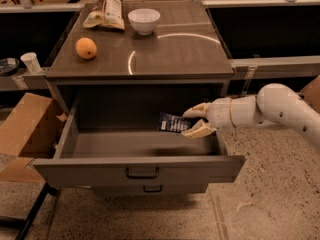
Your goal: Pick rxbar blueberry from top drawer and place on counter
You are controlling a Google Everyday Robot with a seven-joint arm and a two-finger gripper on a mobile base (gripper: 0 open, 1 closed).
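Note:
The rxbar blueberry [173, 123] is a small dark navy wrapper with white lettering. My gripper [195, 122] is shut on its right end and holds it up above the floor of the open top drawer [140, 167], near the drawer's right side. My white arm reaches in from the right. The counter [175, 51] is the glossy grey-brown top above, with a curved light reflection.
On the counter stand an orange [86, 48] at the left, a white bowl [144, 20] and a tan snack bag [106, 9] at the back. A cardboard box [25, 134] sits left of the drawer. A narrower lower drawer [150, 188] is below.

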